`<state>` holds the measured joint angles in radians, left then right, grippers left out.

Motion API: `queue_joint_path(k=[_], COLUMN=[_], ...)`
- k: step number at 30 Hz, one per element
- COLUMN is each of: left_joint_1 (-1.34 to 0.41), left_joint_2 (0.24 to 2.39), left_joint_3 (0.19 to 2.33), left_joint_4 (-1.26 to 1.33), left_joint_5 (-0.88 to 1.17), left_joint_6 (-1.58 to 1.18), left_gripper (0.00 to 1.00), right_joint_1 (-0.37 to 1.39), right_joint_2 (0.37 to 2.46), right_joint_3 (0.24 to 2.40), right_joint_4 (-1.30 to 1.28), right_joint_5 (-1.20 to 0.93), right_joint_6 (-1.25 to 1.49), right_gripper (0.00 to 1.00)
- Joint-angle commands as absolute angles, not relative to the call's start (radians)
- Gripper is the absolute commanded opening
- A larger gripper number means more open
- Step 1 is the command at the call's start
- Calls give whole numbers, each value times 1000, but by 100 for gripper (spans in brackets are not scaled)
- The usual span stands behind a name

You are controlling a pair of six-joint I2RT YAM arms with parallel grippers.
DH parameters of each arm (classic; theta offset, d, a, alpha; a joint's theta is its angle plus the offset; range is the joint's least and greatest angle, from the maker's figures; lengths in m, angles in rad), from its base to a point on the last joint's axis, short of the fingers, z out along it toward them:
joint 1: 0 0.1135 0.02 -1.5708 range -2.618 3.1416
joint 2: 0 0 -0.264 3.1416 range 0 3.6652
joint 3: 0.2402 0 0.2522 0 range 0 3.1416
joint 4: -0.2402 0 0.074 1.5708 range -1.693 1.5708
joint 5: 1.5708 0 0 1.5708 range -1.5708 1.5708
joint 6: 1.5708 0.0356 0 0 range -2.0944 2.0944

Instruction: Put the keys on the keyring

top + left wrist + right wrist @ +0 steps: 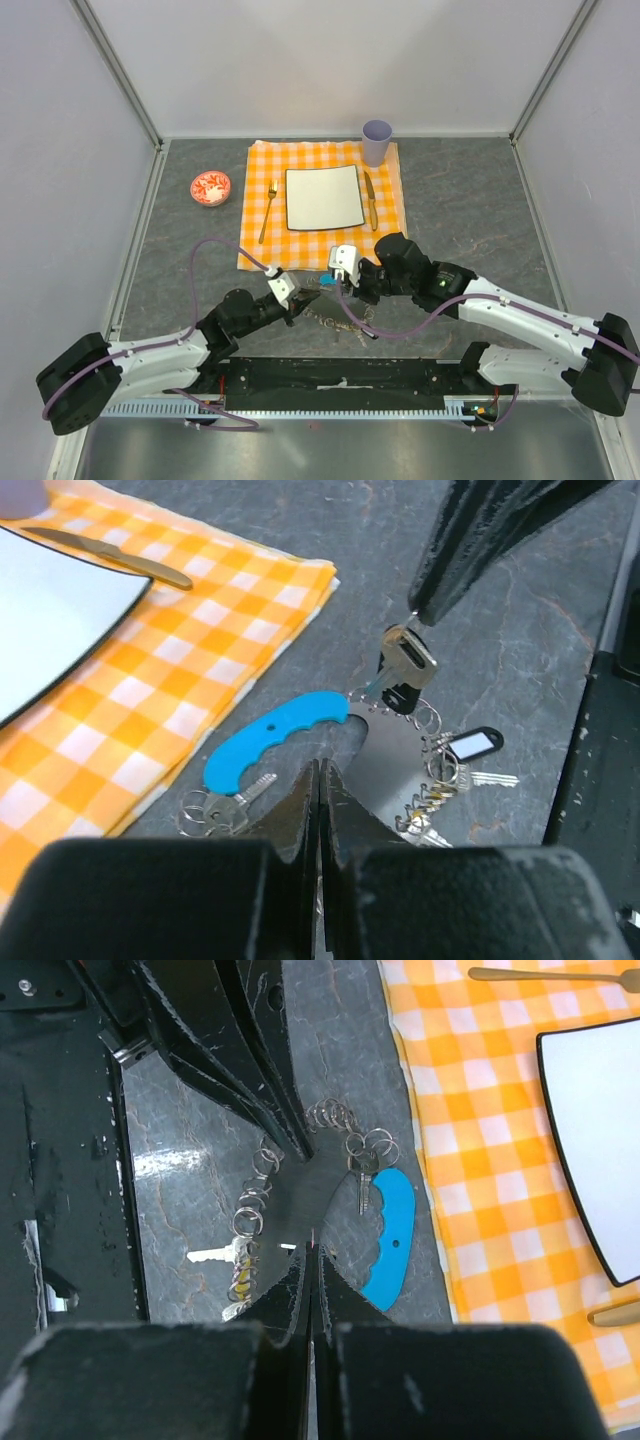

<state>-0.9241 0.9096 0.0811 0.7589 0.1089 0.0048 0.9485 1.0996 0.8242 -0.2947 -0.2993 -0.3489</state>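
The keyring's turquoise-blue tag point(275, 738) point(392, 1222) point(327, 282) lies flat on the grey table beside the cloth's edge, with wire rings and a short chain point(335, 1118) next to it. One of the keys point(225, 805) rests by the tag. Other keys point(238, 1260) and a black tag point(470, 745) lie on a string of rings. My right gripper point(312, 1252) point(420, 615) is shut on a silvery key point(408, 660) that hangs above the tag. Close by, my left gripper point(322, 780) point(298, 1148) is shut, and nothing shows between its fingers.
An orange checked cloth point(255, 235) holds a white square plate point(324, 197), a gold fork point(268, 212) and a gold knife point(371, 200). A lilac cup point(377, 141) stands at its far corner, a red-and-white bowl point(210, 187) to the left. The black base rail point(340, 380) runs along the near edge.
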Motion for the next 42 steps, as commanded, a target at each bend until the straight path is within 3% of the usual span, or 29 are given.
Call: queue_joint_path(k=[1,4,8,12,21,42], left_joint_1=[-919,-919,-920,-930,-930,-900], left_joint_2=[910,842,842,926,986,1180], left_joint_3=[130,257,449,518,477,463], left_joint_4=[658,392,-118,-319,-354,-57], left_joint_5=[160,79,-80,-117,-133,-6], left_joint_6=[-50,-181,-391,-527,-687,-588], left_gripper=[2,4,28,35,35,31], right_joint_1=[946,946,948,946,946,946], right_joint_2=[1114,1103,1106,1108,1092,1098], right_joint_3=[839,838,839,839,833,830], right_joint_4=[-287,-291,-290,-285,-281,-276], right_joint_5=[-307,-284,-245,-252,-250,-241], right_joint_6=[-367,-357,-347,-337,-330,-331], right_gripper=[0,0,0,0,0,0])
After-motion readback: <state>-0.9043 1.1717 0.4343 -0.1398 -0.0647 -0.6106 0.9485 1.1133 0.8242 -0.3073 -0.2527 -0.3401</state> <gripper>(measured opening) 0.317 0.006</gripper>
